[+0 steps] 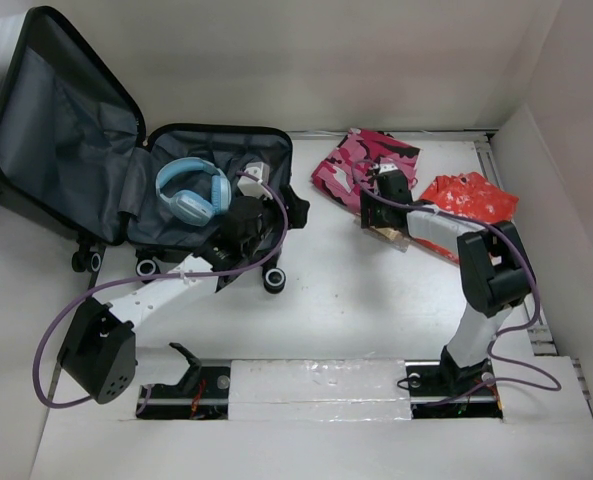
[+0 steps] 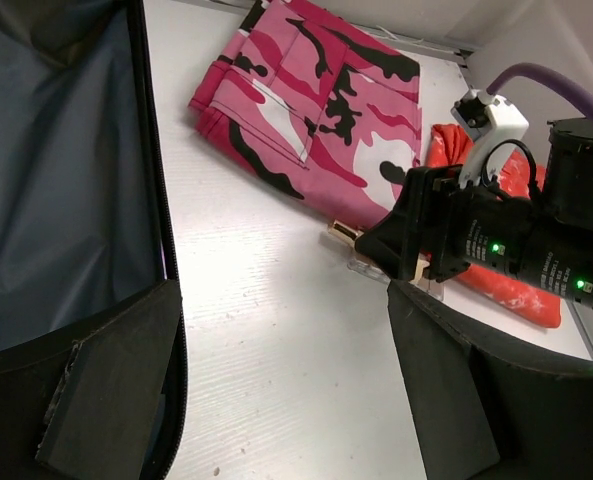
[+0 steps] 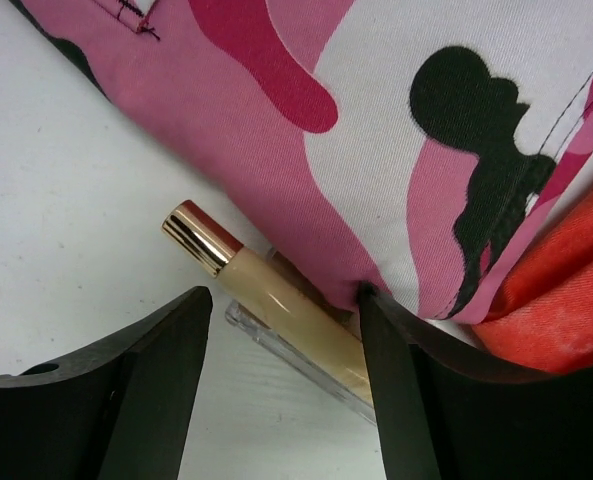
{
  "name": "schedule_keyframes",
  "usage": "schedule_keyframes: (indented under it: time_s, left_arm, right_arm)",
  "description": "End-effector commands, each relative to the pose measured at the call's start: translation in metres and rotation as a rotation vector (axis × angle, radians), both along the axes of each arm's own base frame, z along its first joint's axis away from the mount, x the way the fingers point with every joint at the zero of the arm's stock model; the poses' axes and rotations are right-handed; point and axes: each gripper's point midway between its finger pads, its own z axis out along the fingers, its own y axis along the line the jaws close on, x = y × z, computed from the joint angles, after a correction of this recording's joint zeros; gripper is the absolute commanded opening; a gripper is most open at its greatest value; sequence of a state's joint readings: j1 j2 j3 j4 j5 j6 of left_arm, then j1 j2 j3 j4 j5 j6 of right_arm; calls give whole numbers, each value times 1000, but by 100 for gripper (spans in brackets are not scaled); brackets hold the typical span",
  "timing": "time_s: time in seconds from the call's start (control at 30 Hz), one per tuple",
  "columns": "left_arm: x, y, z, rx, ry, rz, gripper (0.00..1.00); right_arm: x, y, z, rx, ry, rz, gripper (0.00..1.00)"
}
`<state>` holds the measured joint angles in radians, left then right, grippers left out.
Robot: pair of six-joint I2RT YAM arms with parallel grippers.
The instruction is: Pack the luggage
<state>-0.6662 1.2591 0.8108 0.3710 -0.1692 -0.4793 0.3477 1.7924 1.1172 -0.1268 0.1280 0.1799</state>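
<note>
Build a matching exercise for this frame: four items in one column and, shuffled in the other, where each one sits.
Items
1. blue headphones
2. pink camouflage garment
3. beige cosmetic tube
4. red-orange bundle

Places
A. between the open fingers of the right gripper
B. inside the open luggage
C. farthest right, next to the garment
D. folded flat, to the right of the luggage

Pairs: 1-B, 2-D, 3-A, 4-C
</note>
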Motion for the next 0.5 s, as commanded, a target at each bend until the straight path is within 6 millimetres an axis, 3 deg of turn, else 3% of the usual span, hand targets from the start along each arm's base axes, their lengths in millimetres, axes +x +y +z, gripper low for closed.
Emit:
schedule_keyframes:
  time_s: [0.0, 0.07, 0.17, 0.33, 0.47]
  left_arm:
    - [1, -2, 22, -47, -58, -9, 80]
    - [1, -2, 22, -47, -58, -9, 80]
    - [0, -4, 22, -48, -57, -18, 80]
    - [0, -4, 22, -48, -57, -18, 80]
    - [0, -4, 22, -48, -57, -18, 80]
  right_arm:
    - [-4, 13, 7, 57, -9, 40, 66]
    - [-7, 12, 3, 53, 1, 40, 64]
    - [-11, 11, -3, 52, 27, 32, 47]
    - [-25, 12, 0, 27, 22, 14, 46]
    - [-36, 15, 5, 14, 9, -6, 53]
